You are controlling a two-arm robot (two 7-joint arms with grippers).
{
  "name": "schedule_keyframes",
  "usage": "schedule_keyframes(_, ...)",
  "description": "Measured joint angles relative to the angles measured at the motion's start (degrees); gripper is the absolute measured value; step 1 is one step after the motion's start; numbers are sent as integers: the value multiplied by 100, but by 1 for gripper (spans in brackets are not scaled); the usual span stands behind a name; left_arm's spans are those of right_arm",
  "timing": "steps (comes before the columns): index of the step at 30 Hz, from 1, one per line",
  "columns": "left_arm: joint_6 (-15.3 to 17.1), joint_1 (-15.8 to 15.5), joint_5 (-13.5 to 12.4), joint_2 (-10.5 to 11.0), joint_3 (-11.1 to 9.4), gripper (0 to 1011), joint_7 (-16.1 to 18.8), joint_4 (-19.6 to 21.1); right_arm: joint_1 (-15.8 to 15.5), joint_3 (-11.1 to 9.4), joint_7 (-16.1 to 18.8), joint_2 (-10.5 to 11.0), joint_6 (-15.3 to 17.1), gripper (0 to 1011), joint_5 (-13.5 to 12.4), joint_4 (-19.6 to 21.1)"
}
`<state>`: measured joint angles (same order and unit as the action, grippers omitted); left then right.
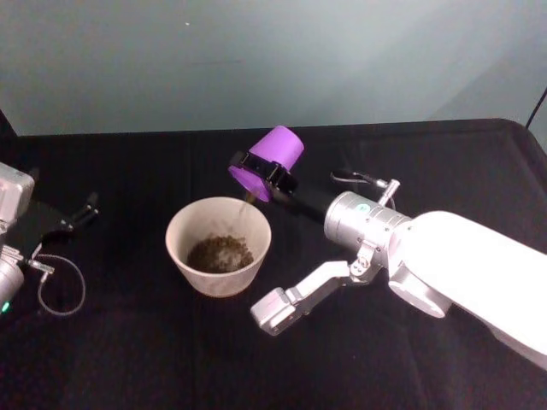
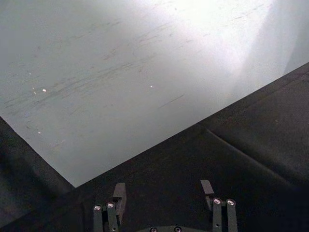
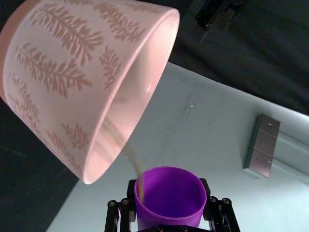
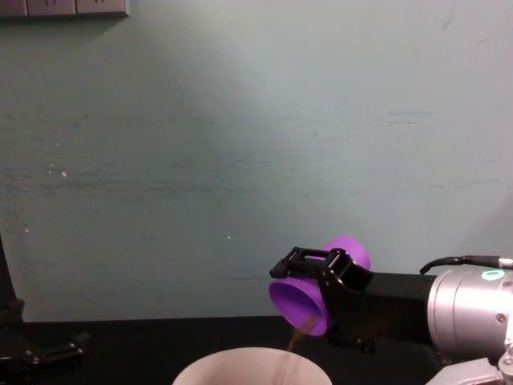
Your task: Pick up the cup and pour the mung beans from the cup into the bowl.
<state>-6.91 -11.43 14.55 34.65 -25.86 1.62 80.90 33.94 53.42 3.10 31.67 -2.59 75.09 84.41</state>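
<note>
Purple plastic cup (image 1: pixel 275 161) clamped across its middle by the right pincer (image 1: pixel 263 171), black fingers pressed against both sides of it. Tipped steeply, mouth down and toward the bowl (image 1: pixel 175 224), just above the bowl's far right rim. Thin stream of mung beans (image 1: pixel 220 254) falling from the cup's lip into the bowl, a dark heap on the bowl's bottom. Pink fern-leaf pattern on the bowl's outer wall. Small green mark on the right arm's silver wrist collar, too small to read. Right arm stretched in from the right of the bowl, wrist rolled over. Left pincer (image 2: pixel 163 187) well left of the bowl, fingers apart, gripping nothing, above the black-clothed counter (image 1: pixel 128 342).
</note>
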Motion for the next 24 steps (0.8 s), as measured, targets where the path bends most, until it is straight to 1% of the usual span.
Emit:
schedule_keyframes(2, 0, 0, 0, 0, 0, 1000, 0, 0, 28, 49, -29, 15, 39, 751, 110, 1)
schedule_keyframes(5, 0, 0, 0, 0, 0, 1000, 0, 0, 57, 101, -58, 24, 75, 752, 210, 0)
schedule_keyframes(15, 0, 0, 0, 0, 0, 1000, 0, 0, 128, 227, -86, 40, 115, 752, 385, -33)
schedule_keyframes(20, 0, 0, 0, 0, 0, 1000, 0, 0, 151, 272, -57, 46, 139, 751, 433, -41)
schedule_keyframes(24, 0, 0, 0, 0, 0, 1000, 0, 0, 150, 270, -25, 49, 154, 751, 401, -41)
